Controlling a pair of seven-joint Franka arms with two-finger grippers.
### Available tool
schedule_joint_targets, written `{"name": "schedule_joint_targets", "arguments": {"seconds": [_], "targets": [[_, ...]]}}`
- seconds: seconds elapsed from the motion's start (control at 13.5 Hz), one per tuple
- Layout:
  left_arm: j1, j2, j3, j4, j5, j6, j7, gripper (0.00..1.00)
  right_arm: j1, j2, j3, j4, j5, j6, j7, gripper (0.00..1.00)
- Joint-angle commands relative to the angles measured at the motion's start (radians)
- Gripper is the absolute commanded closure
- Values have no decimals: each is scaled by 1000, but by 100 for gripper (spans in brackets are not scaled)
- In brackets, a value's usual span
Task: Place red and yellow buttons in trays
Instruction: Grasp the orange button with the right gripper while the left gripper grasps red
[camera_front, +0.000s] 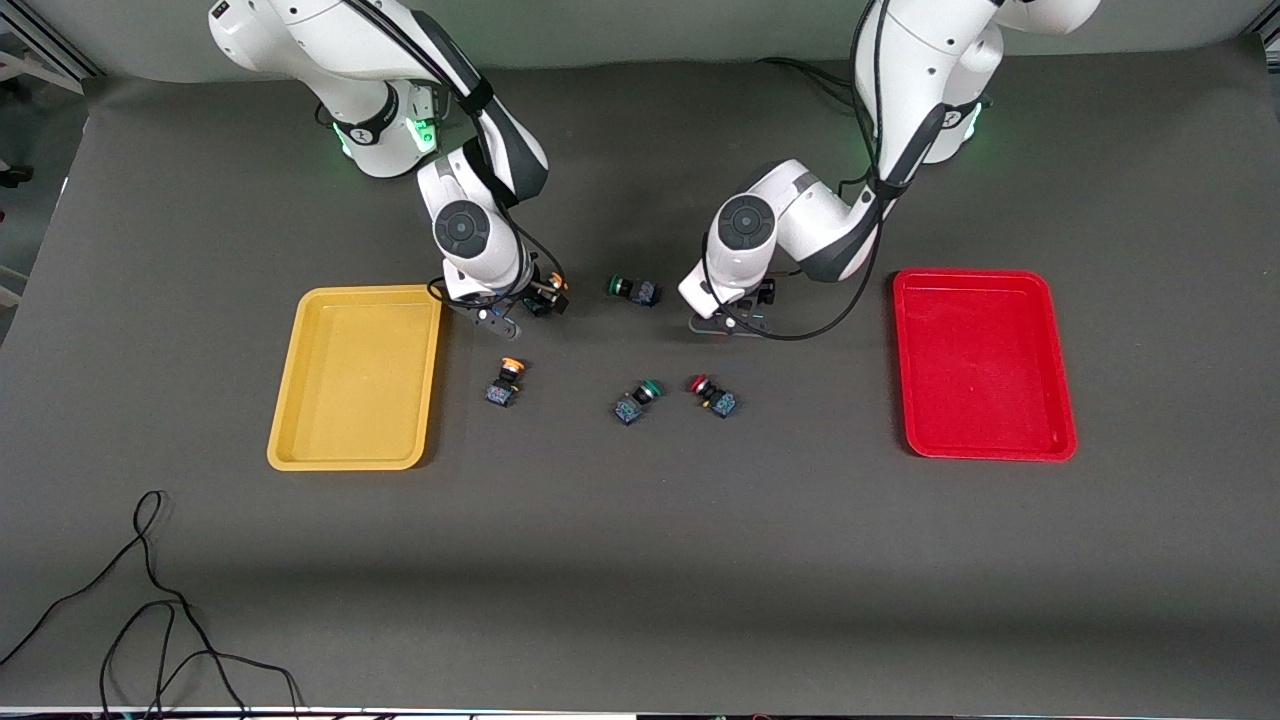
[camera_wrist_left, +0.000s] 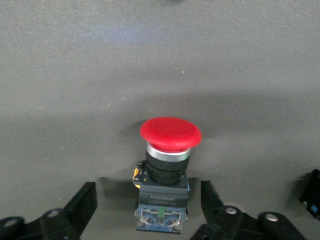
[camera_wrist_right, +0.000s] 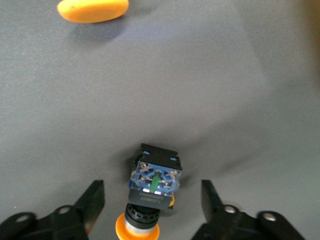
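While both trays (camera_front: 358, 376) (camera_front: 983, 363) lie bare, buttons (camera_front: 504, 382) dot the mat.

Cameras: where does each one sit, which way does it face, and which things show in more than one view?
Front view: high across the table, facing both arms' bases; shows both arms, the yellow tray and red tray.
Left wrist view: on the left arm's wrist, looking down past the left gripper fingers, which flank a red button without touching.
Right wrist view: on the right wrist, looking down between the right gripper fingers at a yellow button.
Shared: that yellow button shows in the front view under the right gripper.
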Motion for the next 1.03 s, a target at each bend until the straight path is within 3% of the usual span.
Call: {"name": "schedule_joint_targets", "arguments": {"seconds": [0.0,0.07,0.15,0.3,0.52,0.59,0.81,0.96], "targets": [[-9,-14,7,17,18,-14,-54,67,21,-4,-8,-34,21,62,10,27],[-7,-14,7,18,13,-16,-56,78,31,-4,-8,-34,21,62,10,31],[-7,-14,7,20,9,-16,-64,81,34,-4,-8,-34,21,62,10,36],[-4,-23,7,37,9,-35,-82,82,34,-6,-8,-35,21,62,4,50],[39,-112,2,193,-28,-343,-73,82,32,-27,-10,-37,21,40,-2,70],[45,-146,7,268,-87,-455,-59,82,32,-33,-11,-37,21,31,-2,73],[115,-252,7,420,-118,-696,-32,82,25,-79,-22,-35,21,-24,-13,74],[172,-311,8,454,-120,-773,-9,82,24,-150,-95,-35,21,-114,-71,74]]}}
